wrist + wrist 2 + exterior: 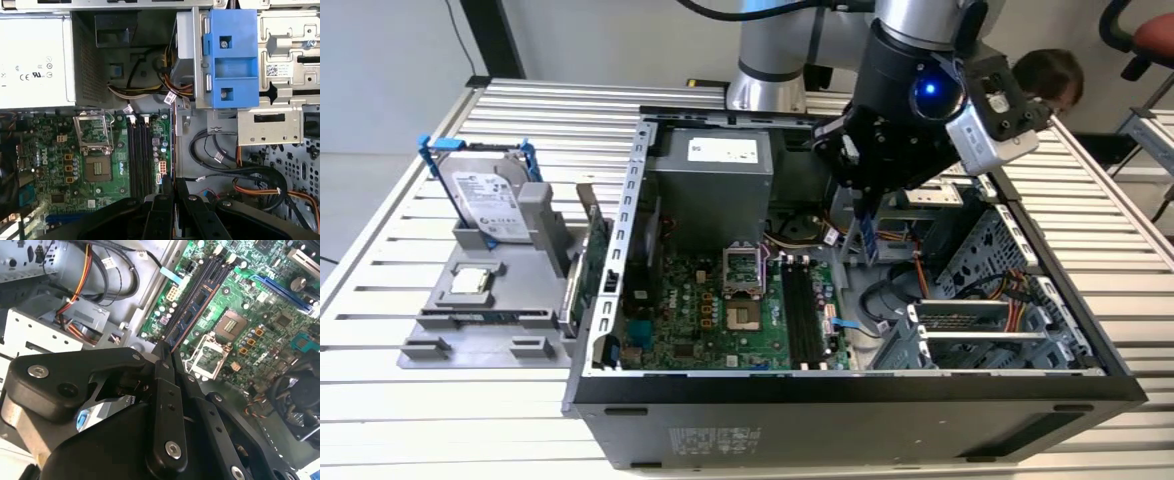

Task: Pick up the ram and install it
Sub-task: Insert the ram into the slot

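While the arm hangs over the open computer case (854, 400), step in hand: carrying, by my judgement. The pick-up is done and the install is not.
Gripper (865, 205): just right of centre in the upper half of the exterior view. Its black fingers are pinched together on the ram's two flat faces.
Ram (863, 240): a thin dark board hanging upright below the fingertips, inside the case and touching nothing else. It shows edge-on in the first wrist view (172, 150) and lengthwise in the second wrist view (192, 312).
Memory slots (801, 310): long black parallel channels on the green motherboard (707, 310), apparently unfilled. In the exterior view they lie below and left of the ram, near it but apart.
Next move calls for: setting the board's long edge in line with one slot and directly over it. Then it needs a straight, even push down, with no tilt.
Elsewhere: a hard drive (487, 200) in a blue frame stands on the table at the exterior view's left.
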Robot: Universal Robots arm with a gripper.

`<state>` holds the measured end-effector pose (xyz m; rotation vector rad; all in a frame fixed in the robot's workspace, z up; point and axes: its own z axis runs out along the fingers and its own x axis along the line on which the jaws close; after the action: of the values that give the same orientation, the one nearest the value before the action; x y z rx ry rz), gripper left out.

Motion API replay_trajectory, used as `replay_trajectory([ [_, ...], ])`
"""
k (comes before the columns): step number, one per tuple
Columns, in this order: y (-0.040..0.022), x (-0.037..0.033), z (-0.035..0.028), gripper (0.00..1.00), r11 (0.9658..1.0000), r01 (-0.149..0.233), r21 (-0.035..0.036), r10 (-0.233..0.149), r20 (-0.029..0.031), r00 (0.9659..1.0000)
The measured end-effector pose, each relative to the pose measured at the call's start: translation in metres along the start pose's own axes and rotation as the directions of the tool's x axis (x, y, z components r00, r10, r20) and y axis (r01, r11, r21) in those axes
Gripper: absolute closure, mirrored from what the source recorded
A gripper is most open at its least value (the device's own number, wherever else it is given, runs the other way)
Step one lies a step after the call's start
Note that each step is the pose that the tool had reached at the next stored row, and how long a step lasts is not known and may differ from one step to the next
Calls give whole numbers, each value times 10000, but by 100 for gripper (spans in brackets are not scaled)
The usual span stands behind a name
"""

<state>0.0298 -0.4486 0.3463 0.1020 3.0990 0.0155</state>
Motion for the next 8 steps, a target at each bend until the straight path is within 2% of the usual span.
replay_trajectory([
  [8, -7, 125, 136, 100, 10000, -27, 8, 27, 19, 10000],
])
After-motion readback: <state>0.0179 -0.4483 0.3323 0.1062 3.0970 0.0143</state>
